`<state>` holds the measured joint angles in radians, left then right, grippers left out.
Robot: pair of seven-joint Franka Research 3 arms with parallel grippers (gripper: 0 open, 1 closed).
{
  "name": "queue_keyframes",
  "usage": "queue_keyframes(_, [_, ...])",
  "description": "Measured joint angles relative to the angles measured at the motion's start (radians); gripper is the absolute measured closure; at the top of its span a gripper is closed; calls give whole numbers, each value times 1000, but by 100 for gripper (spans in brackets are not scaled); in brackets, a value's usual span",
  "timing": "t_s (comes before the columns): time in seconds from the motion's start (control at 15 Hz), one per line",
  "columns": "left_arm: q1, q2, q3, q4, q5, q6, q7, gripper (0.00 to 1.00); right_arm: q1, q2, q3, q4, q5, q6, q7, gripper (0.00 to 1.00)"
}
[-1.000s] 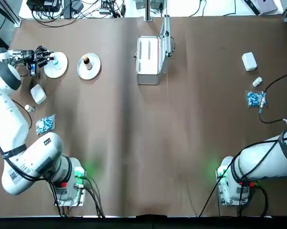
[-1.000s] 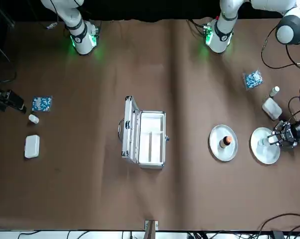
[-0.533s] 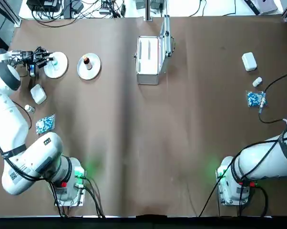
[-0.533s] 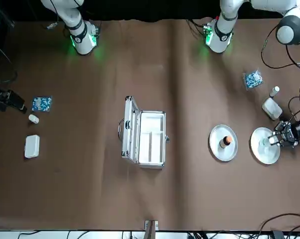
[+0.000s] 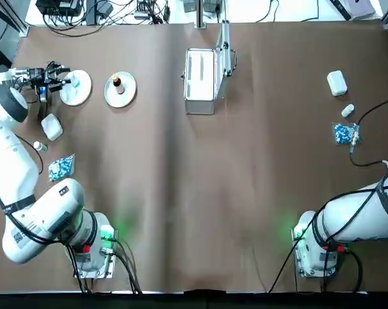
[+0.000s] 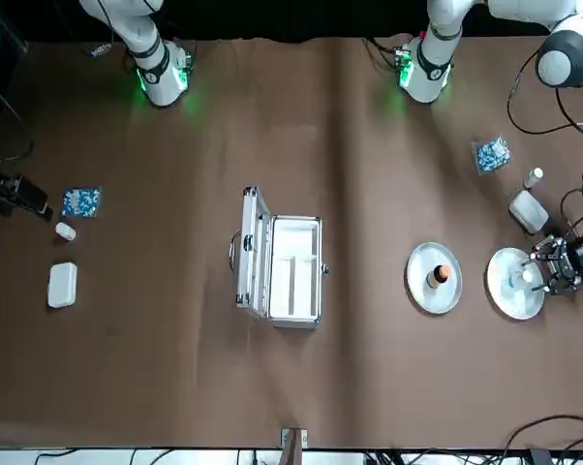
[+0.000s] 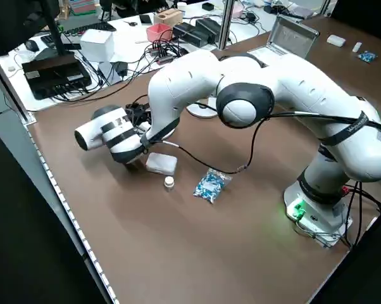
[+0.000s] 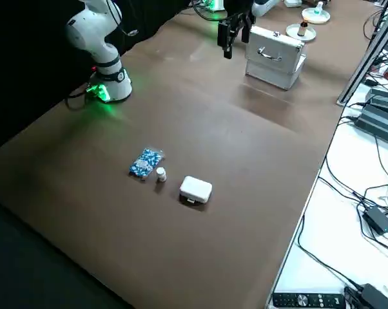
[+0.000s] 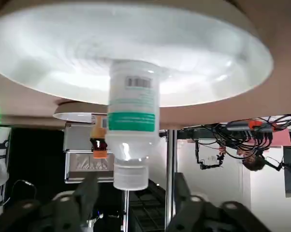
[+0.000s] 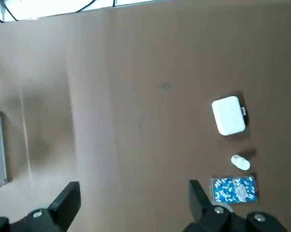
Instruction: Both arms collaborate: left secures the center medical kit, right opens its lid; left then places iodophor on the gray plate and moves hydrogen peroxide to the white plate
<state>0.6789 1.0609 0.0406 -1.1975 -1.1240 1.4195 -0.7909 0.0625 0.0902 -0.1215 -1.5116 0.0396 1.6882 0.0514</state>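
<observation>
The silver medical kit (image 5: pixel 202 80) stands mid-table at the far side, its lid (image 6: pixel 252 252) raised upright. The brown iodophor bottle (image 5: pixel 116 82) with an orange cap stands on the gray plate (image 5: pixel 126 95). The clear hydrogen peroxide bottle (image 9: pixel 131 128) stands upright on the white plate (image 5: pixel 81 94). My left gripper (image 5: pixel 64 78) lies level just left of that plate, open, its fingertips (image 9: pixel 88 189) on either side of the bottle and not touching it. My right gripper (image 10: pixel 133 203) hangs open and empty above the table's right side, far from the kit.
A white box (image 5: pixel 51 127), a small vial (image 5: pixel 40 147) and a blue pill pack (image 5: pixel 60 167) lie near the left arm. A matching white box (image 5: pixel 336 83), vial (image 5: pixel 347 111) and pill pack (image 5: pixel 344 133) lie at the right. Cables run past the far edge.
My left gripper has opened at the white plate, leaving the hydrogen peroxide bottle standing between its fingers. Nothing else has moved.
</observation>
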Motion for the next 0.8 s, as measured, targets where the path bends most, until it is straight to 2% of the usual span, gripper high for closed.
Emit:
queue_keyframes(0.2, [-4, -14, 0, 21, 0, 11, 0, 4, 0, 0, 0, 0, 0, 0, 0, 1])
queue_keyframes(0.27, [-11, -26, 0, 25, 5, 11, 0, 0, 0, 0, 0, 0, 0, 0, 0, 1])
queue_keyframes(0.53, [-84, -109, 1, 33, 110, 56, -7, 0, 0, 0, 0, 0, 0, 0, 0, 1])
queue_keyframes(0.8, [-223, -214, 2, 35, 245, 92, -52, 0, 0, 0, 0, -1, 0, 0, 0, 1])
